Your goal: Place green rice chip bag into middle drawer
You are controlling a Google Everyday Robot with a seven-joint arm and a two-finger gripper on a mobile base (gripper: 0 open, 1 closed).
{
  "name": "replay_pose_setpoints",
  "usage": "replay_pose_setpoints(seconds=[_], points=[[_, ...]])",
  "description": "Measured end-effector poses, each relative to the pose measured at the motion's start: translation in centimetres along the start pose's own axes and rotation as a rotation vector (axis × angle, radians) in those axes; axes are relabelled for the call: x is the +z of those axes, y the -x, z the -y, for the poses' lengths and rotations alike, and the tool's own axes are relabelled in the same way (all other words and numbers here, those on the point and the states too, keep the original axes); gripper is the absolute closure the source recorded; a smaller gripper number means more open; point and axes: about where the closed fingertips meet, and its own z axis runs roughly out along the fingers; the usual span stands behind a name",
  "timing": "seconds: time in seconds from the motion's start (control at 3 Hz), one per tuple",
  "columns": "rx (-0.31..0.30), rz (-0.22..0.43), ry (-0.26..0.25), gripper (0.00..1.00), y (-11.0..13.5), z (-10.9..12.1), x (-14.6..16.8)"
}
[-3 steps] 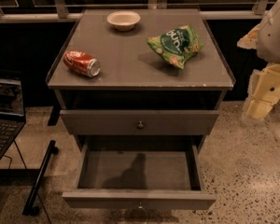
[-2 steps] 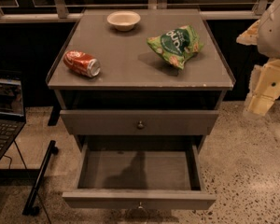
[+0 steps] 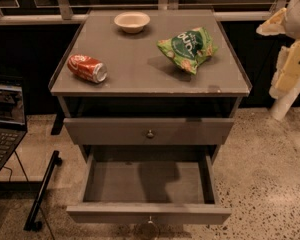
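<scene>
The green rice chip bag [image 3: 187, 48] lies crinkled on the right part of the grey cabinet top [image 3: 140, 69]. The middle drawer [image 3: 147, 184] is pulled out towards me below the shut upper drawer front [image 3: 150, 131]. Its grey inside is bare, and its knob [image 3: 149, 225] shows at the front. My gripper [image 3: 291, 64] is a pale shape at the right edge of the view. It is off the cabinet's right side, higher than the top, and apart from the bag.
A red soda can [image 3: 87, 68] lies on its side at the left of the top. A small pale bowl [image 3: 132, 21] stands at the back. A laptop [image 3: 5, 119] and a black stand leg [image 3: 42, 191] are on the left, on the speckled floor.
My arm at the right edge has shifted slightly at the same height. The bag, can, bowl and drawers have not moved.
</scene>
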Motion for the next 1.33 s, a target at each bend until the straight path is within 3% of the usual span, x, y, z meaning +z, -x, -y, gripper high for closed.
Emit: replay_pose_setpoints(seconds=[0.33, 0.67, 1.33], points=[[0.004, 0.067, 0.019, 0.0, -0.7, 4.0, 1.5], [-0.024, 0.102, 0.015, 0.0, 0.2, 8.3, 3.7], [-0.128, 0.166, -0.016, 0.0, 5.2, 14.3, 8.4]])
